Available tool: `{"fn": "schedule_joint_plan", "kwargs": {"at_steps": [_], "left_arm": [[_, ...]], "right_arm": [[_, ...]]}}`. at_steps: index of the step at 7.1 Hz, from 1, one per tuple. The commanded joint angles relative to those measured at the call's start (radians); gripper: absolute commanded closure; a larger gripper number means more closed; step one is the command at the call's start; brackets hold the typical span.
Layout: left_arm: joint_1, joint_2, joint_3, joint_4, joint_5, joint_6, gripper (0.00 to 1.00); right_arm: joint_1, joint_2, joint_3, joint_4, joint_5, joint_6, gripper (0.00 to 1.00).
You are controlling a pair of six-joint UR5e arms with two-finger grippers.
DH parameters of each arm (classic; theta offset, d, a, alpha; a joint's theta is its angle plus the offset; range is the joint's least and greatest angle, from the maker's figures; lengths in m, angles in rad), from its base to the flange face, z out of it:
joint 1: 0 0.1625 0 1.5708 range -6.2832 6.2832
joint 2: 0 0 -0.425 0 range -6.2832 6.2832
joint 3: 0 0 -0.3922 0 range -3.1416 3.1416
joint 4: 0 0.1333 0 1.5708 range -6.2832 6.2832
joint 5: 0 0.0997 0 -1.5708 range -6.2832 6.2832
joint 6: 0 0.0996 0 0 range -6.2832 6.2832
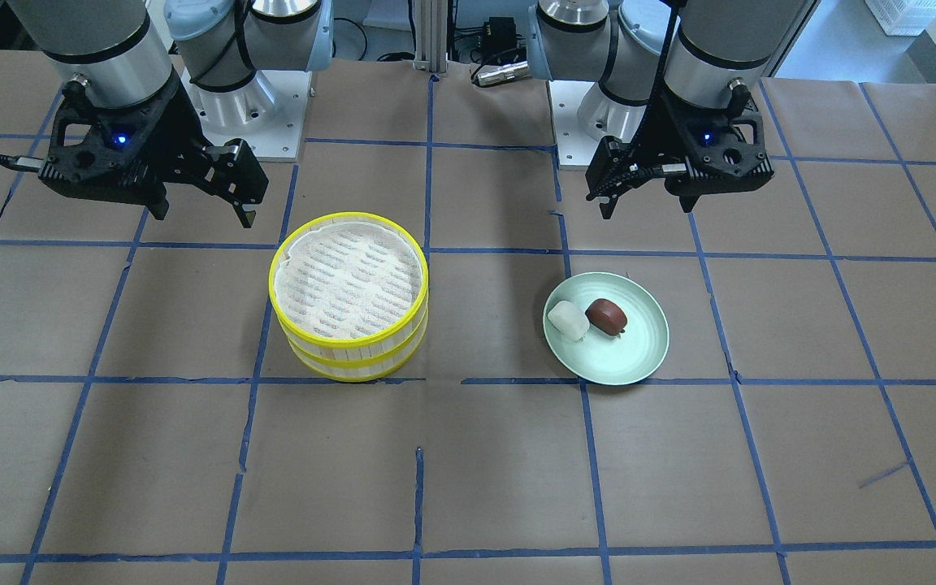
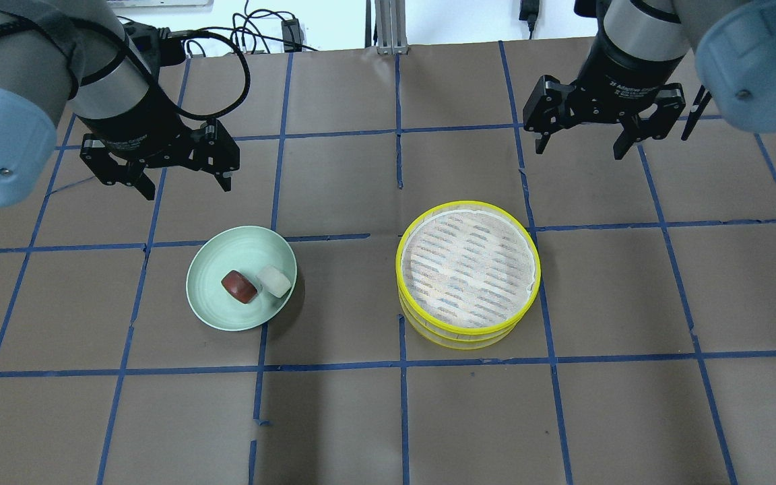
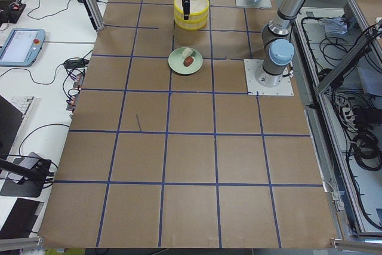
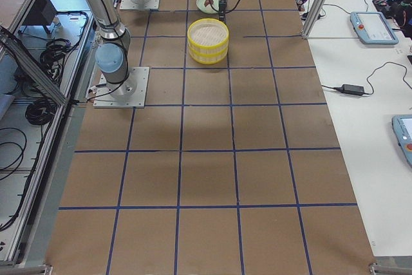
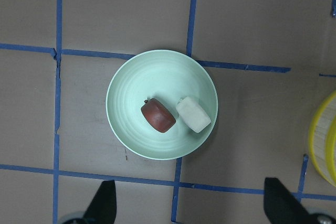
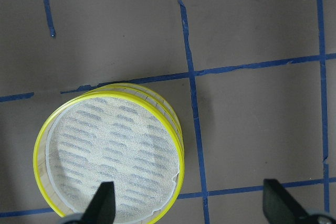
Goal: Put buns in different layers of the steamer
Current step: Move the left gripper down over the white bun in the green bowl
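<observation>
Buns sit side by side a small gap apart on a pale green plate [image 2: 223,244]: the white bun [image 2: 275,281] lies on the side nearer the steamer, and the dark reddish-brown bun [image 2: 239,286] lies close to the plate's middle. The plate rests on the robot's left half of the tabletop [image 2: 630,404], well apart from the steamer, which stands on the right half. The two steamer tiers are stacked, the upper tier [image 1: 272,280] seated on the lower tier [image 1: 346,367], with their yellow rims slightly out of line so that the lower one peeks out at one side. A white perforated liner [image 2: 469,263] covers the floor of the upper tier, its edge a little curled against the rim. The left fingers [image 5: 107,205] are spread wide apart and grip nothing; they hang high over the tabletop above the plate, and the wrist view looks straight down on both buns. The right fingers [image 6: 275,203] are likewise spread apart and grip nothing, raised above the tabletop off to one side of the steamer stack and clear of its rim. Blue tape lines [image 2: 401,364] divide the brown tabletop into squares; one line passes under the plate's edge and another runs just beside the steamer
</observation>
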Motion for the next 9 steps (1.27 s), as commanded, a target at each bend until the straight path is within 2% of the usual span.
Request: {"fn": "schedule_joint_plan", "kwargs": {"at_steps": [1, 4, 6, 9], "left_arm": [[0.0, 0.0, 0.0, 0.0, -0.001, 0.002, 0.0], [0.002, 0.004, -0.009, -0.008, 0.007, 0.051, 0.0], [-0.006, -0.021, -0.053, -0.005, 0.0, 0.032, 0.0], [-0.008, -0.126, -0.182, 0.199, -0.01, -0.007, 0.0]], "right_arm": [[0.0, 0.0, 0.002, 0.0, 0.0, 0.0, 0.0], [-0.002, 0.0, 0.002, 0.002, -0.001, -0.003, 0.0], [-0.002, 0.0, 0.002, 0.002, -0.001, -0.002, 0.0], [-0.002, 0.0, 0.002, 0.002, -0.001, 0.0, 0.0]]}}
